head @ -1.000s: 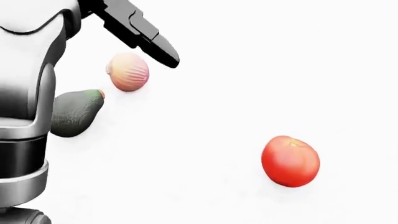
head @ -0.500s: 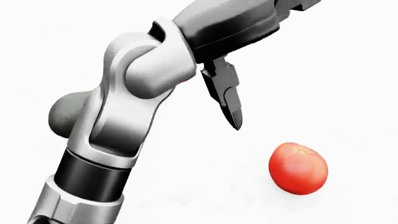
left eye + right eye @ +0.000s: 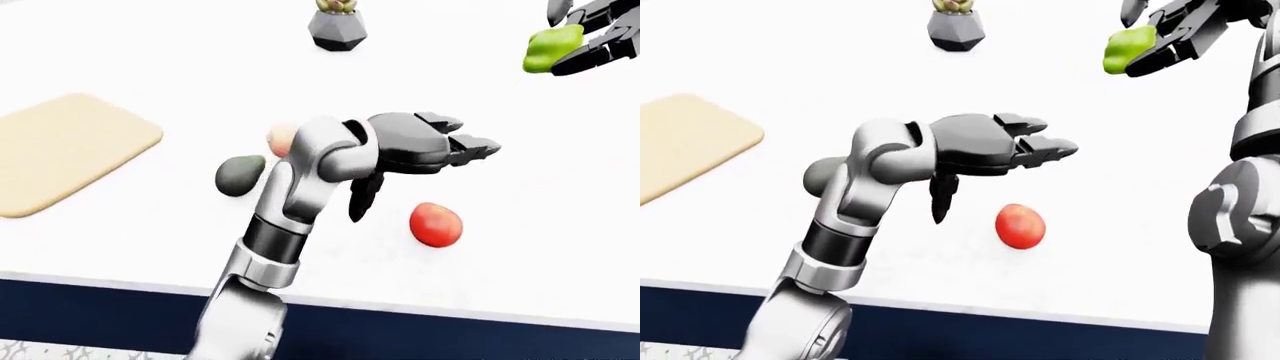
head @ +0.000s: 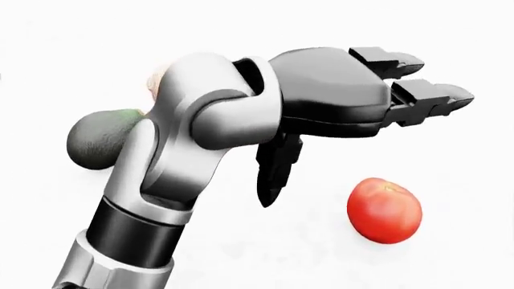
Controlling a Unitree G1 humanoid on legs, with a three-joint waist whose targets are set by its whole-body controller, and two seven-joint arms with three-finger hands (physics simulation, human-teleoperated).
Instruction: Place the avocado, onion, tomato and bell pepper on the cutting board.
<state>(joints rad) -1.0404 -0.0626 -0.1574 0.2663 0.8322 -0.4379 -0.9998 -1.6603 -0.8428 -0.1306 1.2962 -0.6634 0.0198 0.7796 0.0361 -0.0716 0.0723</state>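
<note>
The red tomato (image 3: 436, 224) lies on the white counter. My left hand (image 3: 427, 184) hovers just above and left of it, open, fingers stretched right and thumb hanging down. The dark avocado (image 3: 240, 174) and the pinkish onion (image 3: 281, 139) lie left of my left forearm, which partly hides the onion. My right hand (image 3: 1160, 34) is raised at the top right, shut on the green bell pepper (image 3: 1126, 49). The tan cutting board (image 3: 70, 150) lies at the far left with nothing on it.
A grey faceted plant pot (image 3: 336, 28) stands at the top centre. The counter's dark lower edge (image 3: 450, 337) runs along the bottom of the eye views. My right arm (image 3: 1240, 210) fills the right side of the right-eye view.
My left arm has swung right across the head view, from over the onion and avocado to just above and left of the tomato. The hand now shows fully, fingers spread. The tomato has barely shifted.
</note>
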